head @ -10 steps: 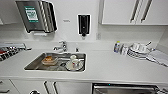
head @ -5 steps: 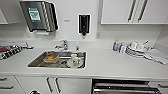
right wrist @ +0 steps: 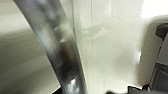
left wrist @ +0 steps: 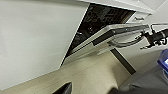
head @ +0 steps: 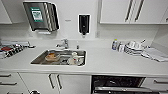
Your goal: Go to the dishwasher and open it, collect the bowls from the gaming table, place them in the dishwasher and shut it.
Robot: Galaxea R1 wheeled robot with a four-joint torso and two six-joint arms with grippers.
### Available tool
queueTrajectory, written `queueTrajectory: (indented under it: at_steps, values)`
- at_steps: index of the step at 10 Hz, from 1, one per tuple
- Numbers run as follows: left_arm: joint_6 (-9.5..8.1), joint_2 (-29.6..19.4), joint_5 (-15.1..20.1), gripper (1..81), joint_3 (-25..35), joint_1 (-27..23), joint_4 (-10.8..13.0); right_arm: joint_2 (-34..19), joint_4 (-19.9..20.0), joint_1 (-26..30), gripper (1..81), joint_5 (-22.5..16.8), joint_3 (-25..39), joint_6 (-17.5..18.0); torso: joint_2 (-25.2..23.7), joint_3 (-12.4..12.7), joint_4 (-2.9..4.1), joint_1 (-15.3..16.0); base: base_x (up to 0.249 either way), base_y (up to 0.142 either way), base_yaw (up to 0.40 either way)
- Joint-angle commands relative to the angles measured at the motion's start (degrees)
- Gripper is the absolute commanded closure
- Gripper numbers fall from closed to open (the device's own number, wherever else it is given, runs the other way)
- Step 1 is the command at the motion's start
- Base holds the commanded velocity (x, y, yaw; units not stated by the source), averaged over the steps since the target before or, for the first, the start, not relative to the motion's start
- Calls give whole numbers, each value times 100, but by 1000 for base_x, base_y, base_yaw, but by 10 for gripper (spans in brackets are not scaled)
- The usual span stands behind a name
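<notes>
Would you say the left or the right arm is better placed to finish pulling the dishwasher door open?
Probably the left: in the left wrist view its gripper is at the handle of the part-open dishwasher door.

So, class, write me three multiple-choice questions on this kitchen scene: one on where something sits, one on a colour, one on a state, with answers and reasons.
1. Where is the dishwasher?
A. Left of the sink
B. Under the counter, below and right of the sink
C. Above the tap

2. What colour is the soap dispenser on the wall?
A. Black
B. Red
C. Green

3. What state is the dishwasher door in?
A. Shut tight
B. Taken off
C. Partly open

Answers: 1 B, the head view shows its dark opening under the worktop, right of the basin. 2 A, it is a dark box between the paper towel dispenser and the wall cabinets. 3 C, the left wrist view shows the door tipped outward with the dark interior behind it.
</notes>
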Motion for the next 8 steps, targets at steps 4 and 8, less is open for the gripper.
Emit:
queueTrajectory:
  at_steps: [4, 8]
  values:
    - [15, -116, 256, 10, 188, -525, -46, -6, 11, -71, 10, -240, -215, 62, 0, -2, 0, 2, -101, 0, 0]
    - [15, -73, 265, 10, 215, -516, -46, 90, -6, -300, 10, -55, -118, 27, -2, -2, 0, 2, -101, 0, 0]
